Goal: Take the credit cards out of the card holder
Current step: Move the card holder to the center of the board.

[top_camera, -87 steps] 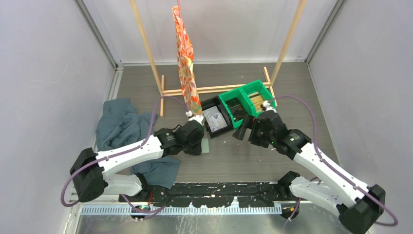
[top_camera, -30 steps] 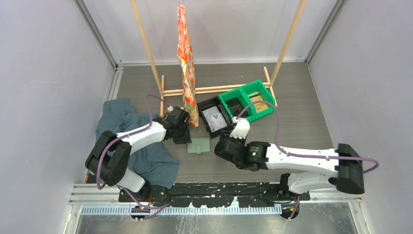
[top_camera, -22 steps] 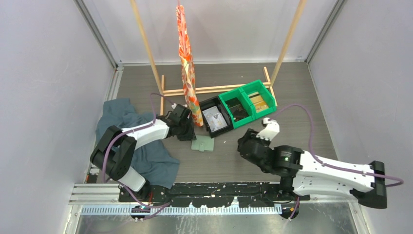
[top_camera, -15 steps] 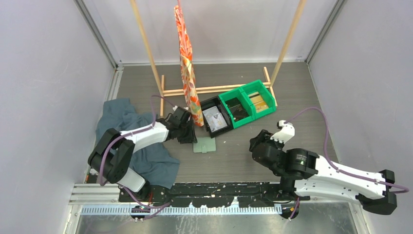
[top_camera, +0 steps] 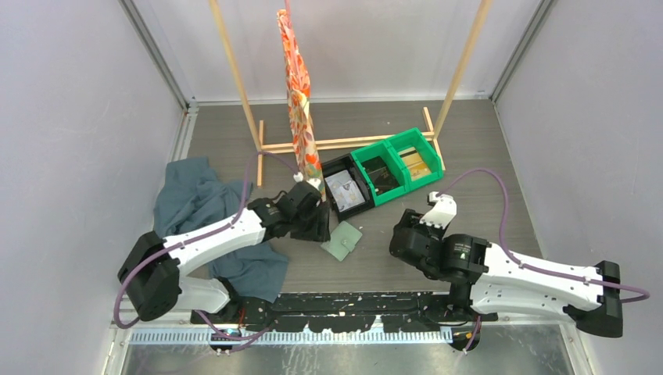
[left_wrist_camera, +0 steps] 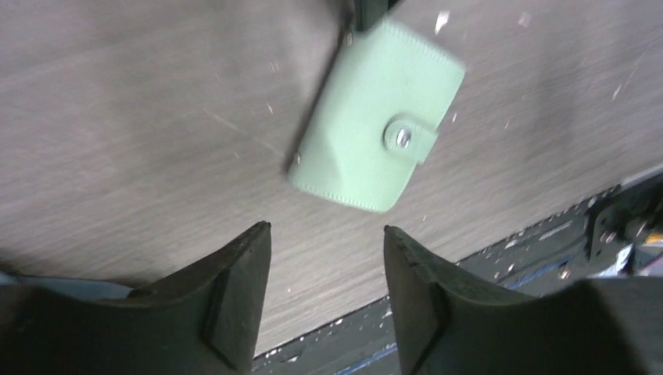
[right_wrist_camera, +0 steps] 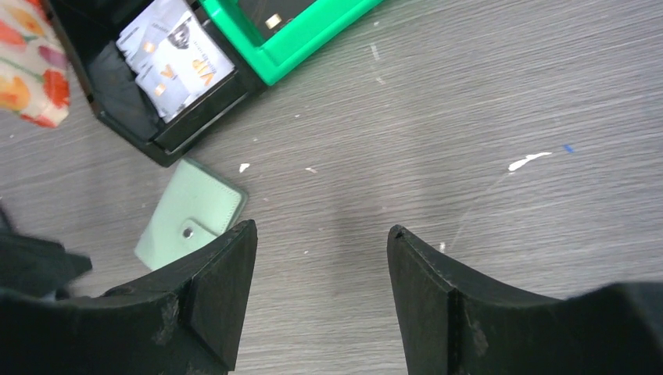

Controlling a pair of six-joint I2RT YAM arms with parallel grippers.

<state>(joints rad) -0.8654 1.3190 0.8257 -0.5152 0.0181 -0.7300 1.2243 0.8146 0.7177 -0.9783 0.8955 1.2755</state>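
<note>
The card holder [top_camera: 342,240] is a small sage-green wallet, folded shut with its snap tab fastened. It lies flat and askew on the table, just in front of the black bin [top_camera: 345,205]. Credit cards [right_wrist_camera: 176,58] lie inside that bin. My left gripper [top_camera: 319,230] is open and empty, hovering just left of the card holder [left_wrist_camera: 375,148], apart from it. My right gripper [top_camera: 400,243] is also open and empty, to the right of the card holder [right_wrist_camera: 188,226], which shows beside its left finger [right_wrist_camera: 223,289].
Two joined green bins [top_camera: 399,166] stand right of the black bin. A floral cloth [top_camera: 297,101] hangs from a wooden rack [top_camera: 344,142] at the back. A dark teal cloth [top_camera: 203,223] lies crumpled under the left arm. The table's front rail [left_wrist_camera: 547,242] is close.
The card holder has slid right and turned askew. The left arm reached right after it and its jaws widened. The right arm swung back left toward the holder.
</note>
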